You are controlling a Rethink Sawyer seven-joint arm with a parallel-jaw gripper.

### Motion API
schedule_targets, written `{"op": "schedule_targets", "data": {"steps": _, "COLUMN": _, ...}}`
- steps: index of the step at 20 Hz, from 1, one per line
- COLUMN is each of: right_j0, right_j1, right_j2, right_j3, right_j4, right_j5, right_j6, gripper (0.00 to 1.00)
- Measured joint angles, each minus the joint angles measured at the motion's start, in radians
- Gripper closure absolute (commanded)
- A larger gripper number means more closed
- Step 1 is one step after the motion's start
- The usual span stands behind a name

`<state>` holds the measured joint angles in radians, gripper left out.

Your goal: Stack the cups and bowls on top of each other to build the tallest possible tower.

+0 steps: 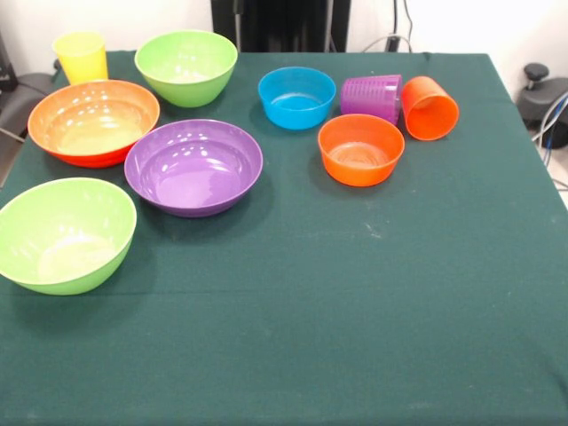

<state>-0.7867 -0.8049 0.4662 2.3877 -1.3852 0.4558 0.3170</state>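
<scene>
No gripper or arm shows in the front view. On the green table cloth (373,293) stand several bowls, all upright and apart: a lime green bowl (64,234) at the near left, a purple bowl (193,167), a large orange bowl (93,122), a second lime green bowl (186,67) at the back, a small blue bowl (296,97) and a small orange bowl (360,149). A yellow cup (81,57) stands upright at the far left corner. A ribbed purple cup (372,97) and an orange cup (429,108) lie on their sides at the right.
The table's right edge runs past a black round object (540,89) with cables. A dark chair-like shape (18,102) sits off the left edge. The robot's black pedestal (280,25) stands behind the far edge.
</scene>
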Motion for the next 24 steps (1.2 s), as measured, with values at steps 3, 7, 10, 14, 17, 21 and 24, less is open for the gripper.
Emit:
{"op": "schedule_targets", "data": {"steps": 3, "right_j0": 0.003, "right_j1": 0.0, "right_j2": 0.0, "right_j3": 0.0, "right_j4": 0.0, "right_j5": 0.0, "right_j6": 0.0, "gripper": 0.0}}
{"op": "schedule_targets", "data": {"steps": 7, "right_j0": 0.004, "right_j1": 0.0, "right_j2": 0.0, "right_j3": 0.001, "right_j4": 0.0, "right_j5": 0.0, "right_j6": 0.0, "gripper": 0.0}}
{"op": "schedule_targets", "data": {"steps": 10, "right_j0": 0.004, "right_j1": 0.0, "right_j2": 0.0, "right_j3": 0.001, "right_j4": 0.0, "right_j5": 0.0, "right_j6": 0.0, "gripper": 0.0}}
{"op": "schedule_targets", "data": {"steps": 14, "right_j0": -0.008, "right_j1": 0.0, "right_j2": 0.0, "right_j3": 0.002, "right_j4": -0.002, "right_j5": 0.0, "right_j6": 0.0, "gripper": 0.0}}
{"op": "schedule_targets", "data": {"steps": 17, "right_j0": -0.026, "right_j1": 0.0, "right_j2": -0.003, "right_j3": 0.002, "right_j4": -0.024, "right_j5": -0.002, "right_j6": 0.0, "gripper": 0.0}}
{"op": "schedule_targets", "data": {"steps": 21, "right_j0": -0.071, "right_j1": 0.0, "right_j2": -0.01, "right_j3": 0.002, "right_j4": -0.061, "right_j5": -0.014, "right_j6": 0.0, "gripper": 0.0}}
{"op": "schedule_targets", "data": {"steps": 24, "right_j0": -0.121, "right_j1": 0.003, "right_j2": -0.013, "right_j3": 0.002, "right_j4": -0.078, "right_j5": -0.023, "right_j6": 0.0, "gripper": 0.0}}
